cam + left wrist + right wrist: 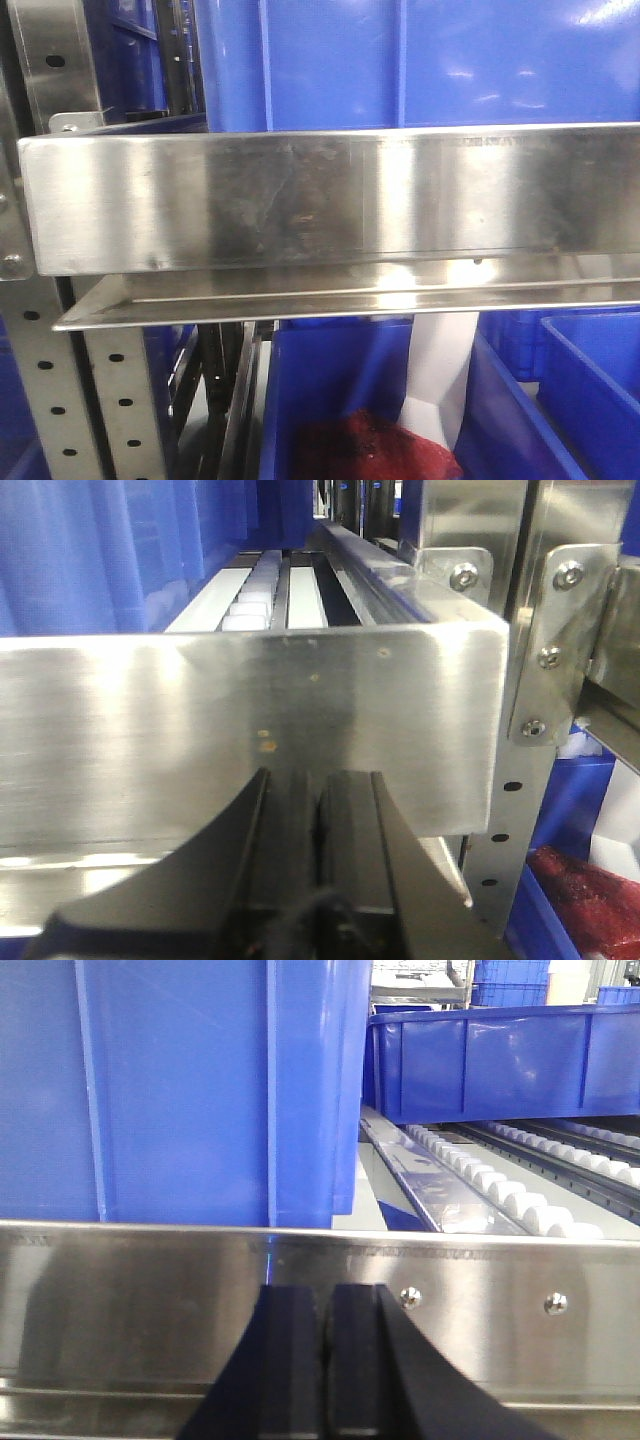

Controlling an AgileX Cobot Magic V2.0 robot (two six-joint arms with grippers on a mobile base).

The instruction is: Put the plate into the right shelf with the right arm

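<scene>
Right wrist-mounted: closed right gripper (327,1335) fronts shelf rail (150,1300), bin (180,1090) behind.

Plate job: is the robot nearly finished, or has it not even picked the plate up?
Done: nothing shows as done; no plate appears in any view. In hand: nothing; the right claw is shut and empty, facing the shelf's steel front rail and a blue bin. Left: finding, gripping and shelving the plate.

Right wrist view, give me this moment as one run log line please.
right gripper: shut, empty, facing front rail | left gripper: shut, empty | plate: not in view | blue bin: behind rail on right shelf
</scene>
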